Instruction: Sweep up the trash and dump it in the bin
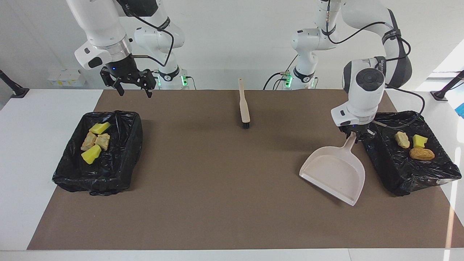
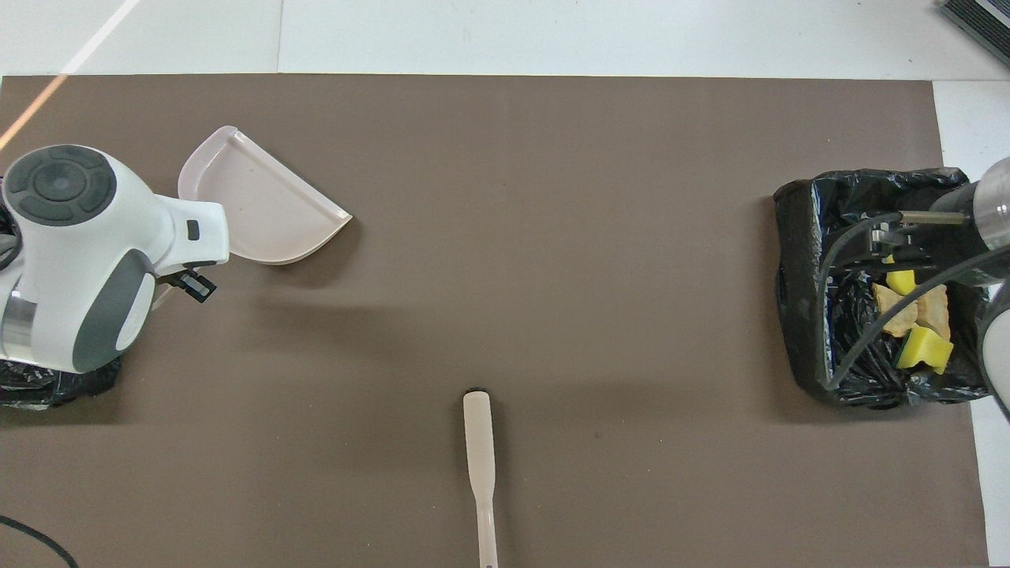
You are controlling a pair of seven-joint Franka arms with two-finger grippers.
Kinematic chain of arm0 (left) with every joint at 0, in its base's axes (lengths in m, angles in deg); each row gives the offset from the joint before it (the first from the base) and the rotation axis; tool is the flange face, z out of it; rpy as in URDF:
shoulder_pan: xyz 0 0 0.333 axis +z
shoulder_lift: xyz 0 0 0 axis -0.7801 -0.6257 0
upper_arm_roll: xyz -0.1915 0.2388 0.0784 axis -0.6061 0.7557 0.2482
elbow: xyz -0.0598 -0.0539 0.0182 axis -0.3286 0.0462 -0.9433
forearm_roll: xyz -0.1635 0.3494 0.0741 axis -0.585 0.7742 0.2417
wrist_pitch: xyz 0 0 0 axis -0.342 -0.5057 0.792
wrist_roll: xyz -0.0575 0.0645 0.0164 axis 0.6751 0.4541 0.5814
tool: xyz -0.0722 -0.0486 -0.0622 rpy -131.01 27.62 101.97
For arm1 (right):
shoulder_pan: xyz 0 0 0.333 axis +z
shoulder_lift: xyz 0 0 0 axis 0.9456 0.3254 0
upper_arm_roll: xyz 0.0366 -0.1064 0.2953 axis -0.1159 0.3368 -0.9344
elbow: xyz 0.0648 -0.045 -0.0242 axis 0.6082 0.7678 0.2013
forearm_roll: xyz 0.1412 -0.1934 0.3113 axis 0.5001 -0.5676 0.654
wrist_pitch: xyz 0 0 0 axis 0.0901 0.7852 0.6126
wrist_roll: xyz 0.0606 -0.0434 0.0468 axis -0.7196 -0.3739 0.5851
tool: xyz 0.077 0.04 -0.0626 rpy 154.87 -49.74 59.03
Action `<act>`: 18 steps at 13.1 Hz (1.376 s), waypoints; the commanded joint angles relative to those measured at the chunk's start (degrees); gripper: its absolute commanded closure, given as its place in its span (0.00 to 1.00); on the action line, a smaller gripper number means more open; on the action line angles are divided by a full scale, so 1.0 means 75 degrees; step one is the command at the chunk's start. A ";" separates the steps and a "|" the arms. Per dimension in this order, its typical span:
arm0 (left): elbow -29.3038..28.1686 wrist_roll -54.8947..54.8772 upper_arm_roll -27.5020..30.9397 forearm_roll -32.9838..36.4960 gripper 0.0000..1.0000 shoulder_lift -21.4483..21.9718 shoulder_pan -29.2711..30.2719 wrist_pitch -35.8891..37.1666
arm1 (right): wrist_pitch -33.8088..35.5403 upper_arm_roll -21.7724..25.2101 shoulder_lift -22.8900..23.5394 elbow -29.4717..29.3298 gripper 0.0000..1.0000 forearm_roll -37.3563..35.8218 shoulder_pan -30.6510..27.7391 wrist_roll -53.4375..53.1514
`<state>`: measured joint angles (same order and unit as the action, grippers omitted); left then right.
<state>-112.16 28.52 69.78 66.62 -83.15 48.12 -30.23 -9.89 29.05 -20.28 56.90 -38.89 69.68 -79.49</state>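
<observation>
Facing view: I've got the left gripper [image 1: 357,136] clamped on the dustpan [image 1: 335,174] handle, pan over the brown mat [image 1: 217,181] beside the bin at the left arm's end [image 1: 409,170].

Three bits of trash [image 1: 415,146] lie in that bin: a beige lump, a yellow sponge chunk and the orange-brown lump. Four more bits [image 1: 95,142] lie in the bin at the right arm's end [image 1: 98,174]. My right gripper [image 1: 132,87] hangs with its fingers spread wide, holding nothing, high over that bin. The brush [image 1: 244,107] lies on the mat between the bins, untouched.
</observation>
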 commanded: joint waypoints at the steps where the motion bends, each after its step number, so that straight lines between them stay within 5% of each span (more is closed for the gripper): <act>1: 0.0144 0.1159 0.0147 -0.0714 1.00 -0.0076 -0.0423 -0.0252 | -0.0177 -0.0035 -0.0101 0.0173 0.00 0.0231 -0.0140 0.0341; 8: 0.0952 0.4133 0.0135 -0.1679 1.00 -0.0730 -0.2391 -0.0345 | -0.0107 -0.0023 -0.0183 0.0267 0.00 0.0231 -0.0128 0.0834; 18: 0.1071 0.7712 0.0147 -0.1948 1.00 -0.1915 -0.4116 -0.2267 | -0.0037 -0.0012 -0.0230 0.0349 0.00 0.0173 -0.0116 0.0833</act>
<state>-105.42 83.01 69.65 52.31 -95.41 19.12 -45.25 -9.88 29.04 -20.44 57.76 -38.43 69.49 -75.24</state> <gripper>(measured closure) 0.674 0.000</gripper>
